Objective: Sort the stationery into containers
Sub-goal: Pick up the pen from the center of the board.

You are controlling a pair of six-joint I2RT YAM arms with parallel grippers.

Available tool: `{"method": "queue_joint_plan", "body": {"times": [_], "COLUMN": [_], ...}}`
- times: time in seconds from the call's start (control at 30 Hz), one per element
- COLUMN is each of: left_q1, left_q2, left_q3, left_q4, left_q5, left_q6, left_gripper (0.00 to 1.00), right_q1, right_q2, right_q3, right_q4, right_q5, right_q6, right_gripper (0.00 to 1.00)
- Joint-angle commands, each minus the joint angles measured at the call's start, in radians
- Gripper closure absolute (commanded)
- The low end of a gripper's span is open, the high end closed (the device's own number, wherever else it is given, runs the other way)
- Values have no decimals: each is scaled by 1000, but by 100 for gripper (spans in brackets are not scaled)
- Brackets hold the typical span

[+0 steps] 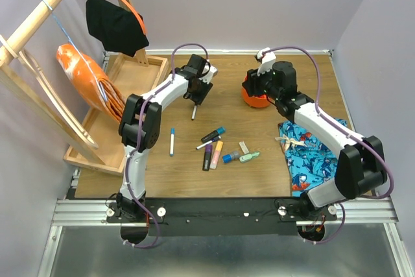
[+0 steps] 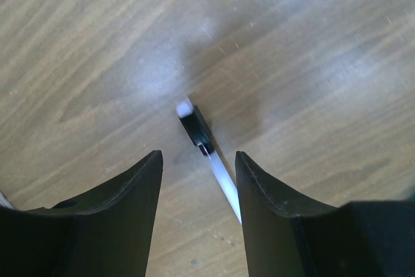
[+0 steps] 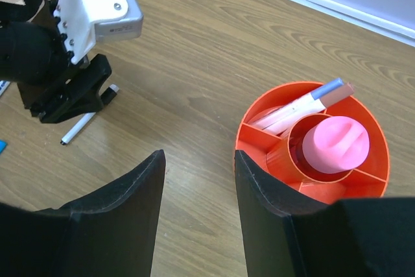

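Note:
A thin white pen with a black cap (image 1: 193, 113) lies on the wooden table just in front of my left gripper (image 1: 198, 97). In the left wrist view the pen (image 2: 196, 128) runs between the open fingers of the left gripper (image 2: 198, 160), close to the right finger (image 2: 272, 205). The orange-red pot (image 1: 250, 99) stands at the back right. It holds white pens (image 3: 295, 109) and a pink marker (image 3: 336, 144). My right gripper (image 3: 198, 157) is open and empty above the pot (image 3: 259, 131). More stationery lies mid-table: a blue-capped pen (image 1: 172, 141) and several markers (image 1: 216, 150).
A large light-wood tray (image 1: 133, 72) lies at the left under a wooden rack with a black cloth (image 1: 117, 24) and an orange bundle (image 1: 81, 72). A blue patterned cloth (image 1: 308, 157) lies at the right by the right arm.

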Motion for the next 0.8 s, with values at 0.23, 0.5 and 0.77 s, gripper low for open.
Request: {"method": "queue_joint_plan", "body": {"times": [0.23,0.5,0.77], "left_q1": [9,12,-1], "left_q2": [144,123,-21], "left_q3": [109,85,184], "left_q4": [-9,-23,-20], "left_q5": [50,151,521], "left_q6": [-20,-42,-63], "left_gripper": [52,90,100], "right_q1": [-5,-5,-43], "right_q2": [56,61,20], "right_q3": [65,72,94], "right_q4": [-16,-29,-29], "right_q5": [-6,3,166], "right_q6": [6,-3,-18], "right_gripper": [45,45,48]}}
